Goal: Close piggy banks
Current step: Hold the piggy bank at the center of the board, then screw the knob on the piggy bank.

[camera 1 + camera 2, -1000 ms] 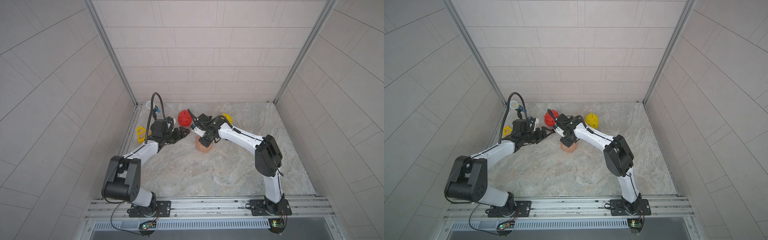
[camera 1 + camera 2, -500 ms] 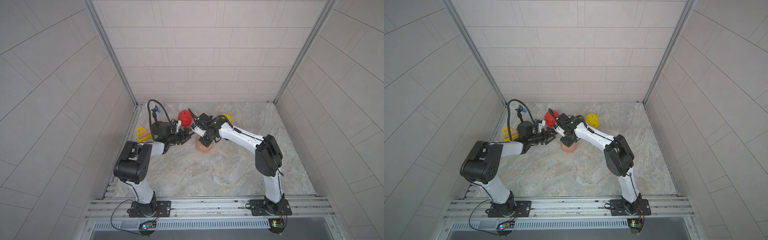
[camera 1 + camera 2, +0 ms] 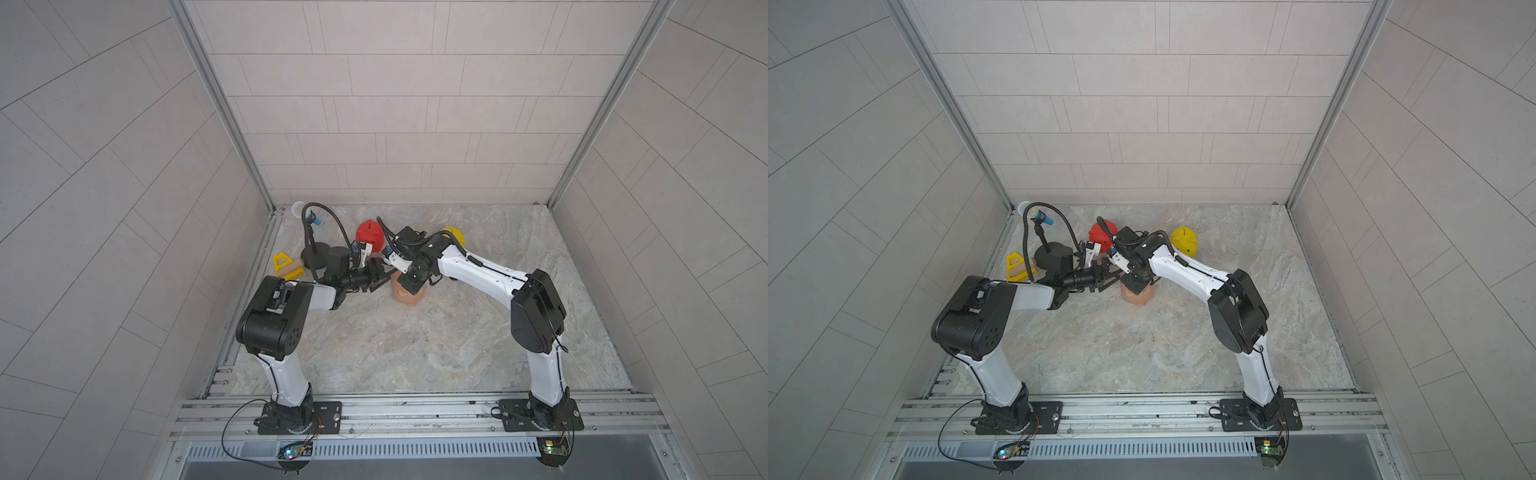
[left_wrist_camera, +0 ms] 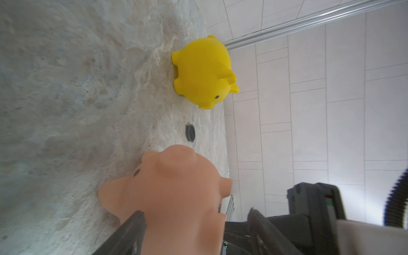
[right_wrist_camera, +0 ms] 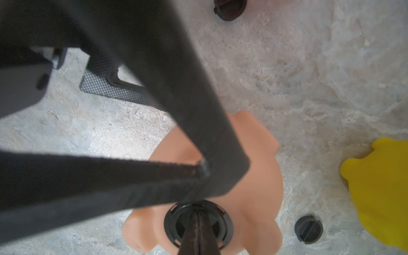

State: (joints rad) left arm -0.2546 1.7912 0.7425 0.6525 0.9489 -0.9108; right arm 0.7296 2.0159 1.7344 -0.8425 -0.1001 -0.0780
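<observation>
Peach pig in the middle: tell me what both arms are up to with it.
The peach pig lies belly-up on the table. The right gripper, shut, has its tips in a black plug sitting in the belly hole. The left gripper is open, its fingers either side of the pig. Two more black plugs lie loose nearby; the red pig and yellow pig are untouched.

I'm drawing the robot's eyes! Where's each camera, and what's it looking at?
Top views: high overhead, looking down at table, left arm, right arm.
Left wrist: on left arm, facing along the table; open left claw straddles peach pig, yellow pig beyond.
Right wrist: on right arm, facing down; shut right claw meets black plug.
Both wrists share peach pig.
</observation>
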